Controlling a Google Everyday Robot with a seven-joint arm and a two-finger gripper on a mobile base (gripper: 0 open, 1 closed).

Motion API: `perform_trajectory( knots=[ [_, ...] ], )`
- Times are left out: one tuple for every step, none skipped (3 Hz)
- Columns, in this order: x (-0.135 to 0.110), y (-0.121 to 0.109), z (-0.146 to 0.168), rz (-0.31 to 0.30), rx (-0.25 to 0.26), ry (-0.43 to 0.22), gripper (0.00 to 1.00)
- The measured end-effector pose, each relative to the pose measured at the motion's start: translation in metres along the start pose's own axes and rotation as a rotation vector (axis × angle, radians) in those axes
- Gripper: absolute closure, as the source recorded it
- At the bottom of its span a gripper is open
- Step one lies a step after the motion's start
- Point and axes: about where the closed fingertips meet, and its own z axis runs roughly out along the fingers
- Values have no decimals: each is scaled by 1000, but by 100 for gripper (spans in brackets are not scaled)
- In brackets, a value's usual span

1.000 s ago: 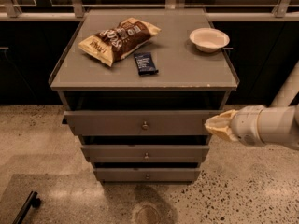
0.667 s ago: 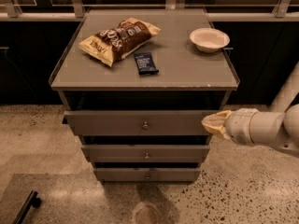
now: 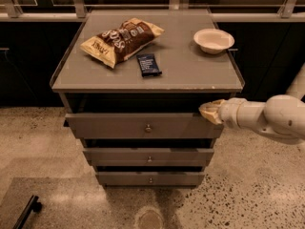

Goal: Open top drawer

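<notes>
Grey top drawer, mid-frame, stands slightly pulled out, unchanged; the gripper has crept leftward to its upper right corner. It is shut; whether it is holding anything, I cannot tell. Opening seems barely begun.

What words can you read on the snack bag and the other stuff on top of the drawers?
Chip bag: large pale letters, too blurred to read.
Small dark packet: tiny print, too small to read.
White bowl: no words.
Top drawer: no words, only a round knob.
Claw, at the top drawer's upper right corner: no words.
</notes>
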Motion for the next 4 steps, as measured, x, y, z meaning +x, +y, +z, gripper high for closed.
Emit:
perform_trajectory(
  knots=[
    [-1,0,3,-2,-3,2,100],
    [-2,1,17,-15,0,-17,100],
    [-9,0,35,-31,9,-52,100],
    [-28,-8,55,-59,35,-99,100]
  ],
)
